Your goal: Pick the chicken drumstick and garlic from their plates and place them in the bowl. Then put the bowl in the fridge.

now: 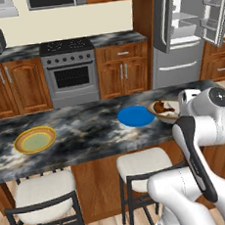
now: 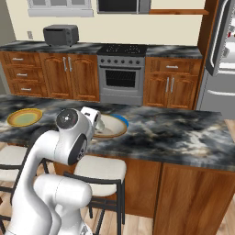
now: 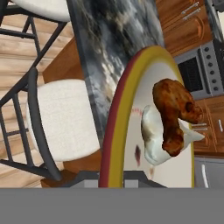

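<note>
Bowl (image 3: 114, 131) holds chicken drumstick (image 3: 174, 111) and garlic (image 3: 153, 138); rigid, shallow, contents may roll. Grasp rim, keep level. Hand (image 2: 95, 120) state: cannot tell.

Two cushioned stools (image 1: 44, 193) stand beneath the marble counter (image 1: 87, 136), opposite the oven (image 1: 70, 72).

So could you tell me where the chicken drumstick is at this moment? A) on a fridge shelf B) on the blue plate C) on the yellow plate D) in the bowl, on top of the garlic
D: the hand view shows the chicken drumstick lying against the garlic inside the bowl, while the blue plate and the yellow plate are bare.
</note>
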### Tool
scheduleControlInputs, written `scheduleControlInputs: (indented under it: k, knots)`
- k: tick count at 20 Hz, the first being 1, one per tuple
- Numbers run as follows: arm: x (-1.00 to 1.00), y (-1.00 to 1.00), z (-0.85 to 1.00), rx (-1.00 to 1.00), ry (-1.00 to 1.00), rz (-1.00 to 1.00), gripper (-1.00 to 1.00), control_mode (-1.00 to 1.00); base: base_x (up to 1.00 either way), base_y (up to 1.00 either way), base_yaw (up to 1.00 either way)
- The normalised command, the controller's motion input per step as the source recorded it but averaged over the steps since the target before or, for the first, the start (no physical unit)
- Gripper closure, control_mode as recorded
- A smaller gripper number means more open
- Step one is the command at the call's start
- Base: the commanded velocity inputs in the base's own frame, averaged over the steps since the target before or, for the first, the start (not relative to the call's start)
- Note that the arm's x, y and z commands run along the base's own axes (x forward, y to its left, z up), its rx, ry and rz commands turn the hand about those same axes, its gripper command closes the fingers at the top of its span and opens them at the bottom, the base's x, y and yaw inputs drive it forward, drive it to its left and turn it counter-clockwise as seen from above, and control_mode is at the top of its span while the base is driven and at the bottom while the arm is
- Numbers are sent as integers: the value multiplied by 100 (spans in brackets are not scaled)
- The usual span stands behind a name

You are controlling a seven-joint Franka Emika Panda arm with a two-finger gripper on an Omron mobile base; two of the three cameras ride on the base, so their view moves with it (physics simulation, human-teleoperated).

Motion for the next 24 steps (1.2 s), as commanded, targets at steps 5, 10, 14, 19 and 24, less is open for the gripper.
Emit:
scheduleControlInputs:
  k: [5, 10, 14, 19, 24]
  knots:
    - [0, 0, 0, 0, 0, 0, 100, -100, 0, 0, 0]
    - [0, 0, 0, 0, 0, 0, 100, 100, 0, 0, 0]
    - [0, 0, 0, 0, 0, 0, 100, 100, 0, 0, 0]
    - [0, 0, 0, 0, 0, 0, 100, 100, 0, 0, 0]
    - [0, 0, 0, 0, 0, 0, 100, 100, -37, -5, 0]
